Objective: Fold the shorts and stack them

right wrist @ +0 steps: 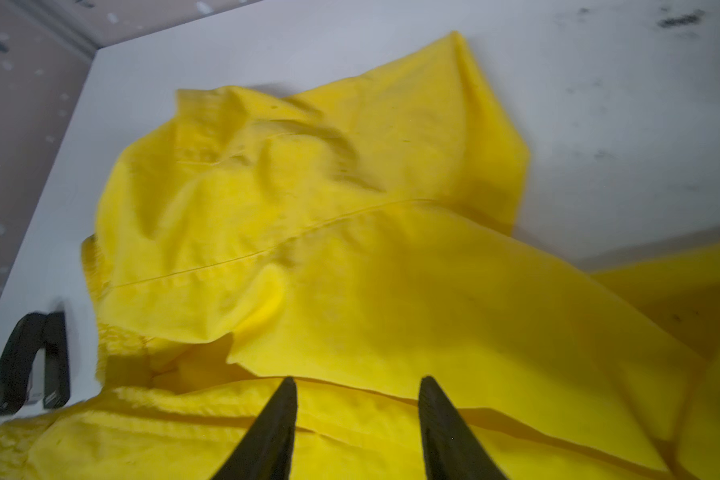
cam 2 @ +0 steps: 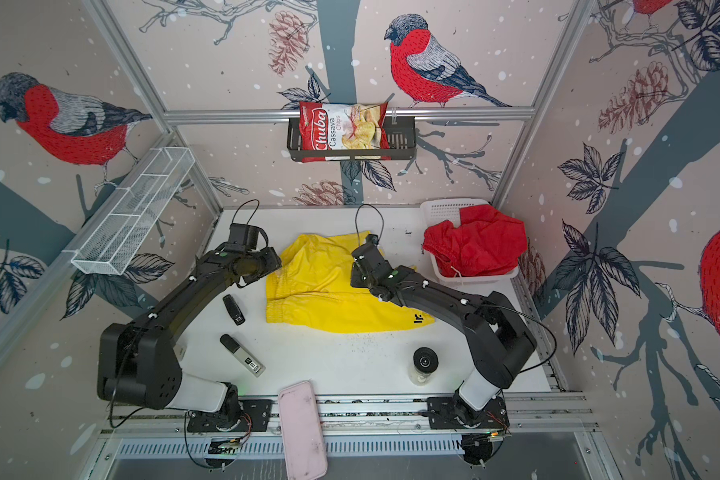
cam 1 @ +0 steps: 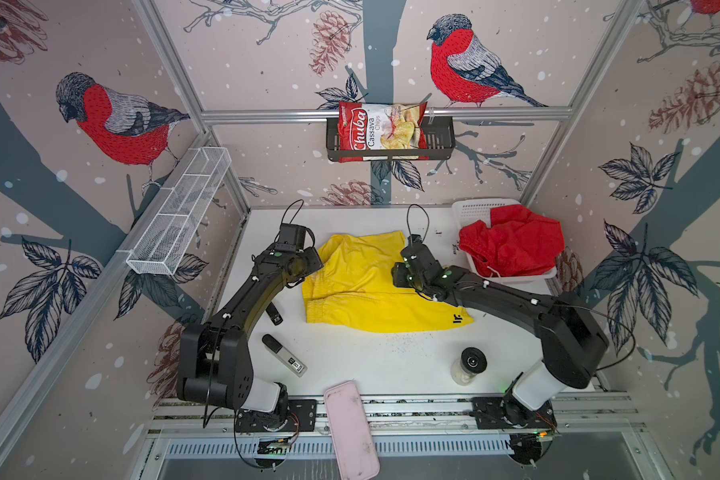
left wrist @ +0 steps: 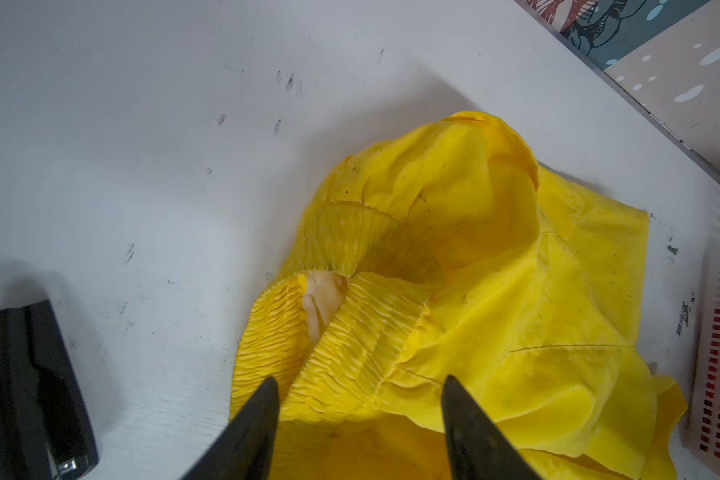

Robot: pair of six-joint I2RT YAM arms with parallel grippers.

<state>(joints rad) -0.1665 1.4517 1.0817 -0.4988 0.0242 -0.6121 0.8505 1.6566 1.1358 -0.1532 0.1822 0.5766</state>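
Note:
The yellow shorts (cam 1: 362, 291) (cam 2: 329, 291) lie partly folded and rumpled on the white table, dark logo at the near right corner. My left gripper (cam 1: 308, 268) (left wrist: 360, 380) stands open over their ribbed waistband (left wrist: 350, 332), nothing pinched between the fingers. Over the middle of the yellow fabric (right wrist: 371, 270), my right gripper (cam 1: 402, 276) (right wrist: 358, 380) is open too, jaws apart above a fold. The red shorts (cam 1: 512, 245) (cam 2: 474, 245) sit bunched in a white basket (cam 1: 474, 210) at the back right, apart from both grippers.
A black stapler (cam 1: 274, 313) (left wrist: 26, 390) lies just left of the yellow shorts. Nearer the front are a grey marker-like box (cam 1: 283, 355), a black-lidded jar (cam 1: 470, 365) and a pink case (cam 1: 350, 428). A chips bag (cam 1: 381, 131) hangs in a wall basket.

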